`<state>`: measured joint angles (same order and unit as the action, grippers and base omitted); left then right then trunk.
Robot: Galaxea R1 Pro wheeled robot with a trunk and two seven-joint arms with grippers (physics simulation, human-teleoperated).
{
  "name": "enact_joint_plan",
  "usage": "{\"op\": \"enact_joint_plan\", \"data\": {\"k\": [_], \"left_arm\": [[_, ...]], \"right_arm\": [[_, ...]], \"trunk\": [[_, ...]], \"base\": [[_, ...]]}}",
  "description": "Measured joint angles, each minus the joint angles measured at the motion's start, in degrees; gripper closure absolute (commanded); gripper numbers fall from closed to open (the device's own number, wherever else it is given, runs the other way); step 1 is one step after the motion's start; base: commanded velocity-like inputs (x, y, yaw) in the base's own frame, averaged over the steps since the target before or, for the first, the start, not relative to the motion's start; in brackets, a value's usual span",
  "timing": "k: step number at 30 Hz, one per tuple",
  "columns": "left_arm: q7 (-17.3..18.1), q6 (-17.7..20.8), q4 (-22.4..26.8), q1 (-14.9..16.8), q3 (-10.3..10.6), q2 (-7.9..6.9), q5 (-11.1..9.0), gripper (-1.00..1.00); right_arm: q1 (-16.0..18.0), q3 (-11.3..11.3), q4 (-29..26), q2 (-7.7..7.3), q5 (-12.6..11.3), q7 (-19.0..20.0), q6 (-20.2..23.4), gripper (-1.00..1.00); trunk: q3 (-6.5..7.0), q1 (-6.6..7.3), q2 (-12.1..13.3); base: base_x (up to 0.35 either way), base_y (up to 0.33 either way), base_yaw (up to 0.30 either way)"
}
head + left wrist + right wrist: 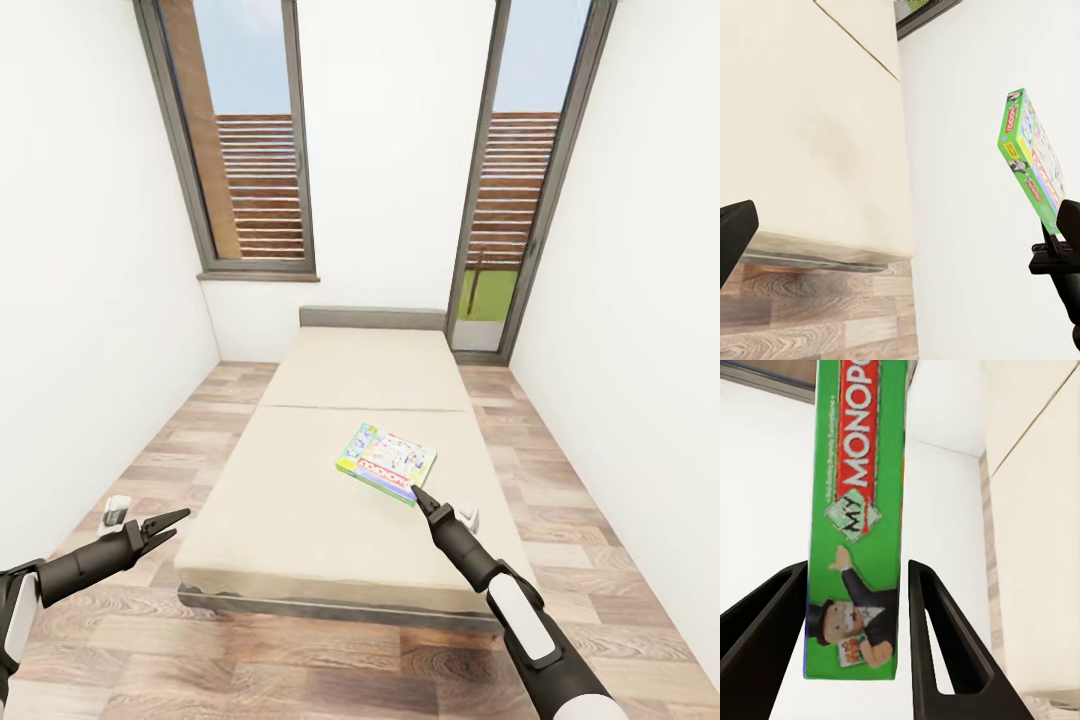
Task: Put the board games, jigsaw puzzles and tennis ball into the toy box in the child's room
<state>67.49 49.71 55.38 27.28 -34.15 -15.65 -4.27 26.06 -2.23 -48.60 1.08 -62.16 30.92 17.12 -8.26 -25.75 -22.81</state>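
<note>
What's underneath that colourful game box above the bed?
The board game is held up above the bed, over its bare cream mattress. The right hand is at its near edge.

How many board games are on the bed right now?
0: a green board game is held up above the bed, near its right side, with the right claw at its near edge. None other shows.

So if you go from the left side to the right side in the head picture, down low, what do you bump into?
Left end effector → bed → board game → right end effector, its fingers around the game's edge.
</note>
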Motion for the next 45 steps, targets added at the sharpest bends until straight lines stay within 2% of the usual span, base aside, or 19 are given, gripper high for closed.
{"op": "enact_joint_plan", "data": {"k": [7, 18, 26, 45], "left_arm": [[0.0, 0.0, 0.0, 0.0, 0.0, 0.0, 0.0, -1.0], [0.0, -0.1, 0.0, 0.0, 0.1, 0.0, 0.0, -1.0], [0.0, -0.1, 0.1, 0.0, 0.1, 0.04, 0.0, -1.0], [0.0, -0.2, 0.1, 0.0, 0.1, 0.09, 0.0, -1.0]], "right_arm": [[0.0, 0.0, 0.0, 0.02, 0.0, 0.0, 0.0, 1.0], [0.0, 0.0, 0.0, 0.06, 0.0, 0.0, 0.0, 1.0], [0.0, 0.0, 0.0, 0.01, 0.0, 0.0, 0.0, 1.0], [0.0, 0.0, 0.0, 0.01, 0.1, 0.0, 0.0, 1.0]], "trunk": [[0.64, 0.0, 0.0], [1.66, 0.0, 0.0], [2.26, 0.0, 0.0], [3.4, 0.0, 0.0]], "base": [[-0.014, -0.011, 0.0], [-0.002, -0.238, 0.0], [0.0, -0.049, 0.011], [-0.071, -0.001, 0.196]]}}
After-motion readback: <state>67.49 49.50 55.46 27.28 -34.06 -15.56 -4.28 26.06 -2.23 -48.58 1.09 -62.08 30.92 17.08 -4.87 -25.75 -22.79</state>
